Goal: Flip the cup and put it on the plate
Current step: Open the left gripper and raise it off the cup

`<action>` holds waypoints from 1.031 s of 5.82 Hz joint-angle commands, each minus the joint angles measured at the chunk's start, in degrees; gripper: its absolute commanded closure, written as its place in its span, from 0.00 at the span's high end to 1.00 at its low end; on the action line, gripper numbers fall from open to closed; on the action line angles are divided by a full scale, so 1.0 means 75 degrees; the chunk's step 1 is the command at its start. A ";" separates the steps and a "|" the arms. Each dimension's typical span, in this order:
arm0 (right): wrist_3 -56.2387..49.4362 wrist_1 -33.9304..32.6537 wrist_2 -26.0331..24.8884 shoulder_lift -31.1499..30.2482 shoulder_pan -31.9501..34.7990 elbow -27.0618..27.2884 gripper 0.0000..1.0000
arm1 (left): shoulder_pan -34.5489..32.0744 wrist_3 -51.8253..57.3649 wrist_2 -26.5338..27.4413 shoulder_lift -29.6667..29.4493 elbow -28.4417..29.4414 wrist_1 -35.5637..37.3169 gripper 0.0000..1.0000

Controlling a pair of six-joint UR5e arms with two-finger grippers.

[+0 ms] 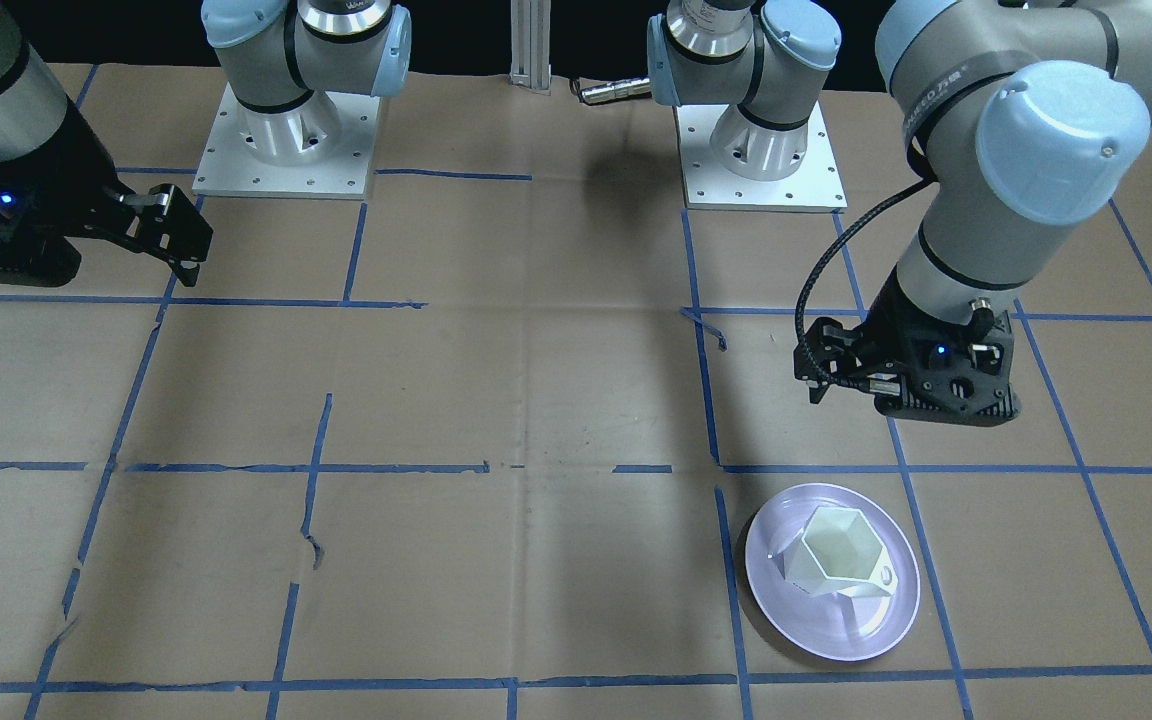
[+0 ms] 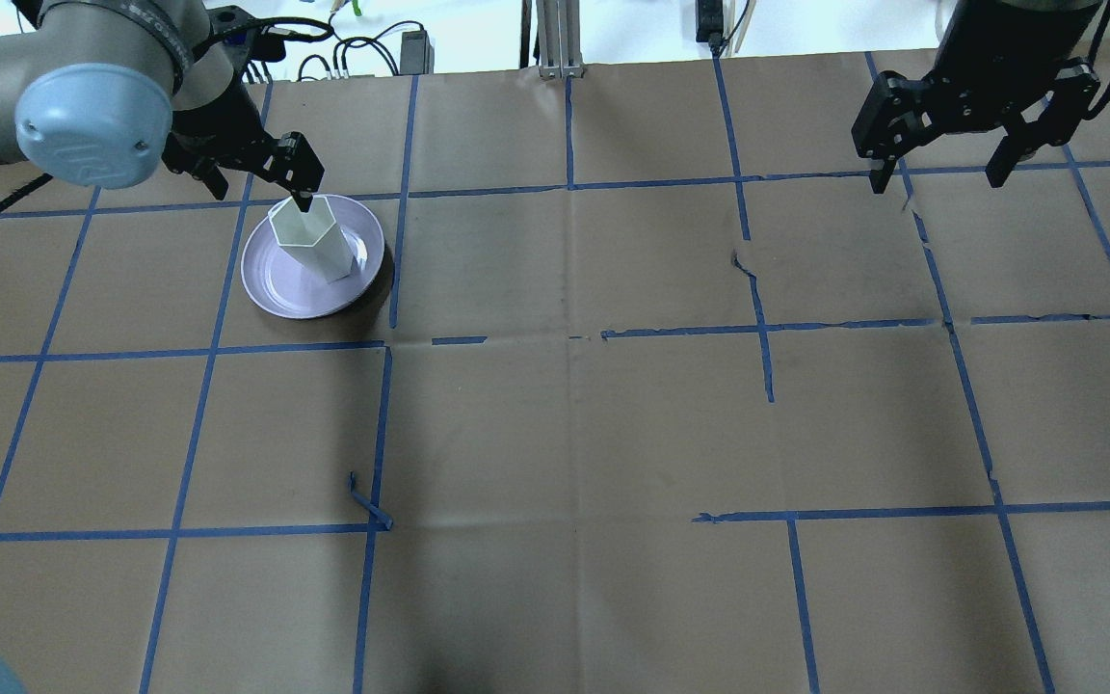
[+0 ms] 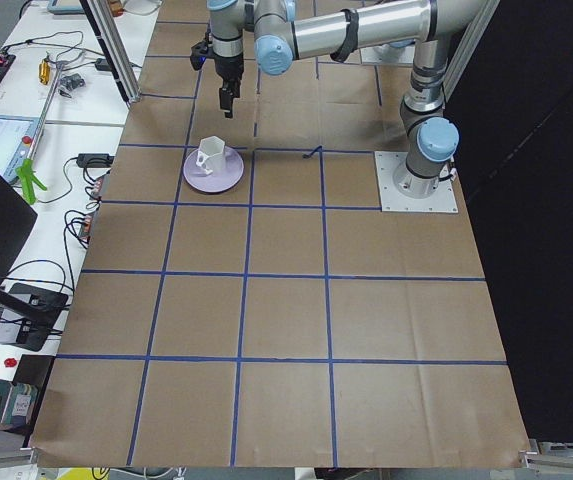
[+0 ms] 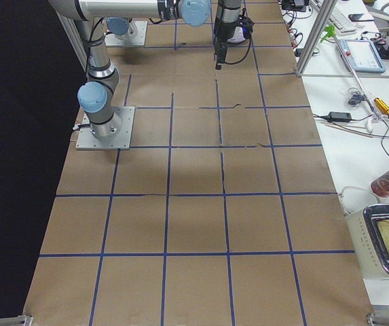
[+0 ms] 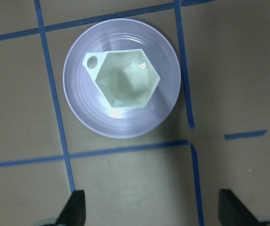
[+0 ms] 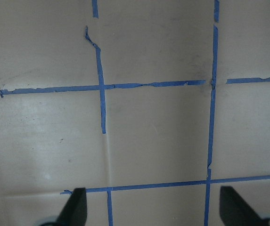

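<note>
Small white faceted cup (image 5: 127,82) stands upright, mouth up, long axis vertical, near the middle of the round pale lavender glossy plate (image 5: 139,127), at the table's far left seen from overhead. Left gripper (image 2: 261,193): jaws spread, empty, raised on the robot's side of the plate. The cup lies ahead of its fingers, not between them. Right gripper (image 2: 940,173): spread, empty, well apart. Judgement: placement looks done; the nearer left arm need only back off clear of the rim.

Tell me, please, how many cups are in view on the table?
1. The cup stands upright, mouth up, on the plate, in front of the left arm. No other cup shows in any view.
</note>
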 commanded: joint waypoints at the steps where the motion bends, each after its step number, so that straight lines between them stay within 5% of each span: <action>1: 0.0000 -0.0004 0.0000 0.0000 0.0000 0.0000 1.00 | -0.0534 -0.1239 -0.0260 0.0651 0.0180 -0.1054 1.00; 6: 0.0000 -0.0004 0.0000 0.0000 0.0000 0.0000 1.00 | -0.0972 -0.1620 -0.0285 0.0582 0.0404 -0.1433 1.00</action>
